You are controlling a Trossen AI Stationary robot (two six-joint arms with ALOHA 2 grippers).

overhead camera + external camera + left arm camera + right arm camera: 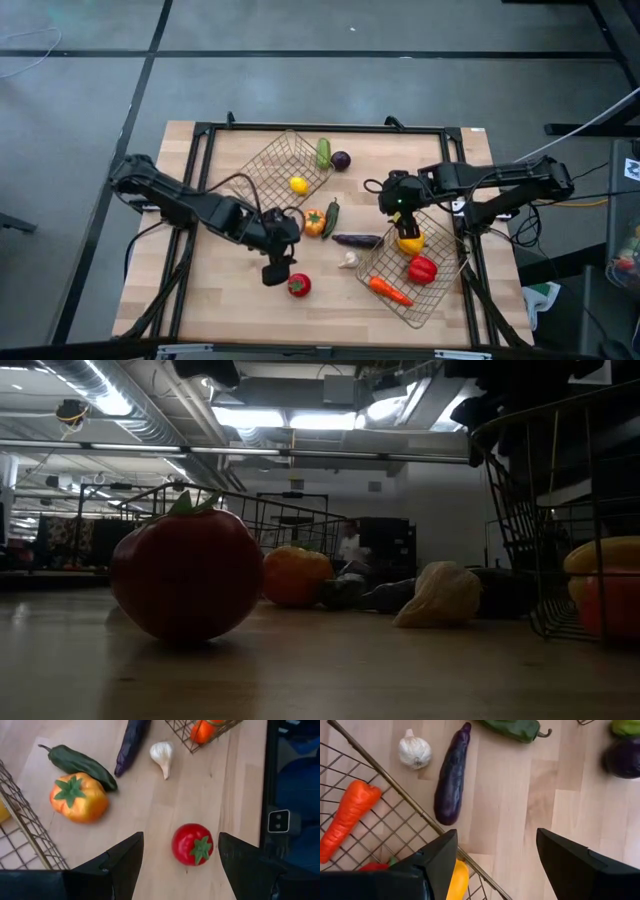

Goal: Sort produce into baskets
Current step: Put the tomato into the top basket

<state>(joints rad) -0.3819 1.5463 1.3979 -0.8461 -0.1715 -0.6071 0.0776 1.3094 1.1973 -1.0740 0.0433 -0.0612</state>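
A red tomato [298, 285] [192, 844] rests on the wood near the table's front. My left gripper [277, 272] [180, 862] hovers open just above and left of it, touching nothing. Mid-table lie an orange pepper [314, 222], a green pepper [331, 217], an aubergine [357, 240] and a garlic bulb [348, 260]. The right basket [437, 300] holds a yellow pepper [409, 242], a red pepper [422, 269] and a carrot [390, 291]. My right gripper [399, 205] [495, 862] hangs open over that basket's far left rim [395, 790]. The left basket [275, 160] holds a lemon [298, 184].
A cucumber [323, 152] and a purple onion [340, 160] lie beside the left basket at the far side. A black frame [200, 200] runs around the tabletop. Bare wood shows at the front left. In the low view the tomato [186, 572] stands close, the right basket [560, 510] at the right.
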